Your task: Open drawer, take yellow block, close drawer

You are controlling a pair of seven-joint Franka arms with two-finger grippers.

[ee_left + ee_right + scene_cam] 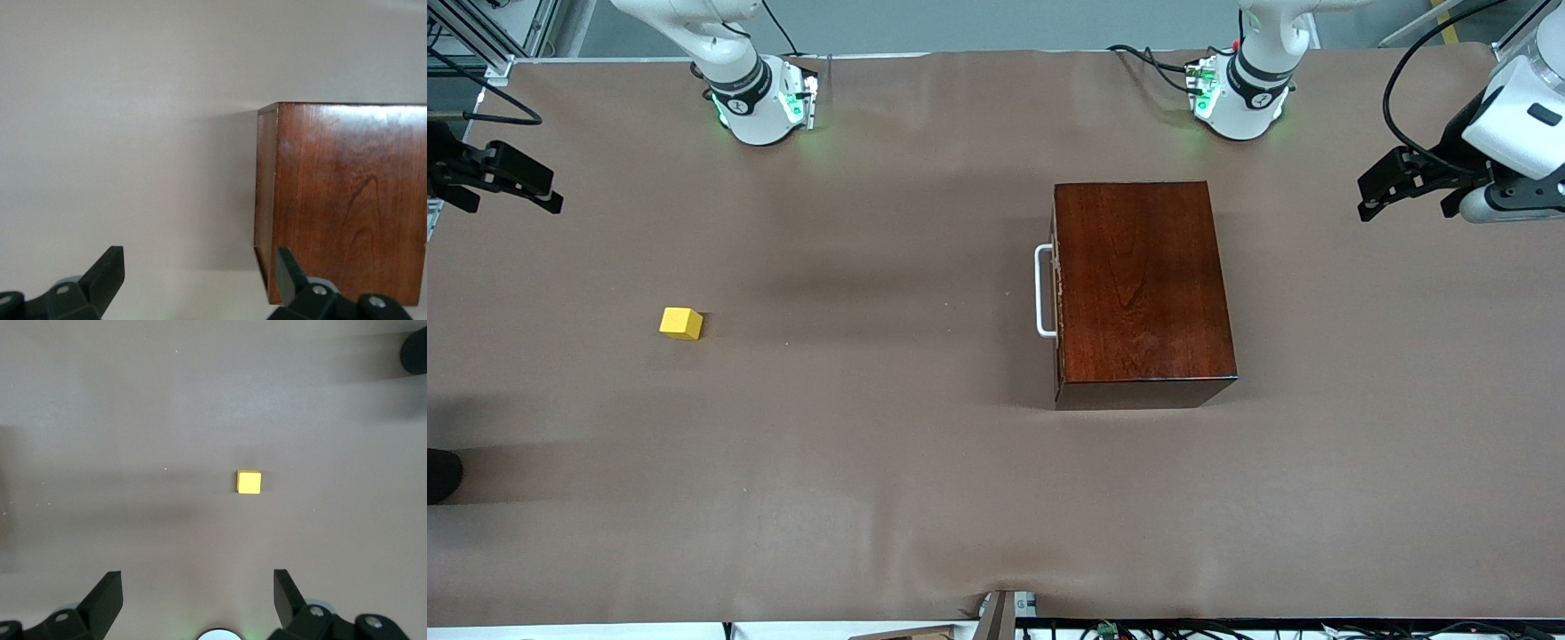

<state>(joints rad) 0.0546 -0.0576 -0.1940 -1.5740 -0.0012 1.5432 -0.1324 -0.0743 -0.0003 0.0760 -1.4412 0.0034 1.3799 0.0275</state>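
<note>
Front view: both arms wait, raised.

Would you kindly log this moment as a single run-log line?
drawer: shut | yellow block: on table, toward right arm's end | left gripper: open, waiting | right gripper: open, empty

Even, soft overhead light, front view sharp. Broad faint arm shadows band the brown table cover. Wooden box casts its shadow toward 9 o'clock and shows mild sheen. Left wrist view washed out, slightly hazy; right wrist view dimmer.
</note>
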